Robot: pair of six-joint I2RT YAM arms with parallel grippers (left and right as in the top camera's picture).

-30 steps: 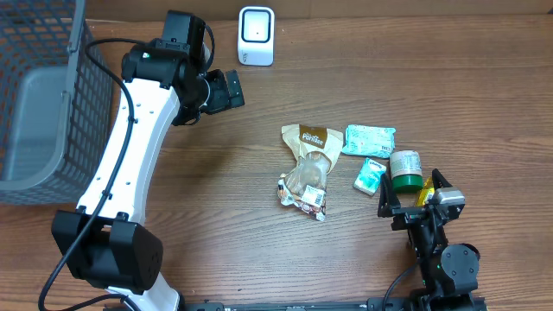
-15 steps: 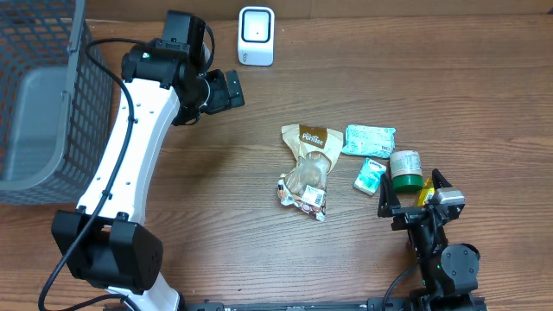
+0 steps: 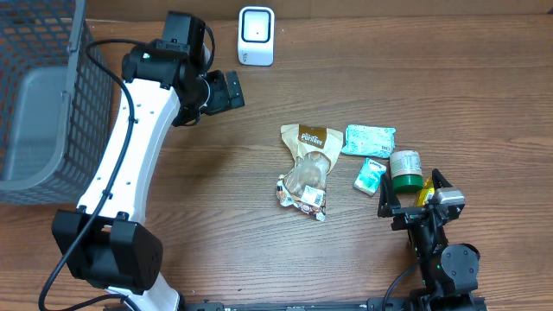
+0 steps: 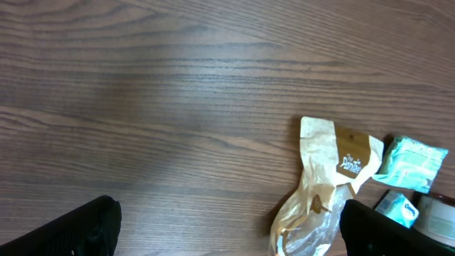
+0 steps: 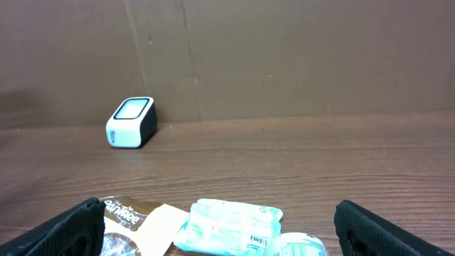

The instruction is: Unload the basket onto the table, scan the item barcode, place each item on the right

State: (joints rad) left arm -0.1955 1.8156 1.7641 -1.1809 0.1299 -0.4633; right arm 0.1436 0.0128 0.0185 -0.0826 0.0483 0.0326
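Left claw [image 3: 232, 90], right claw [image 3: 413, 192]: both agape.

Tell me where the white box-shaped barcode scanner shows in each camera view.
Overhead: the white box-shaped barcode scanner sits at top centre.
Left wrist: not in view.
Right wrist: scanner left of centre, at mid-height.
Shared landmark: the teal plastic packet, at the right edge in the left wrist view and bottom centre in the right wrist view.

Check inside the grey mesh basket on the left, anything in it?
The basket shows only its bare grey floor, with no item on the part in view. Its left portion is cut off by the frame, so unseen.
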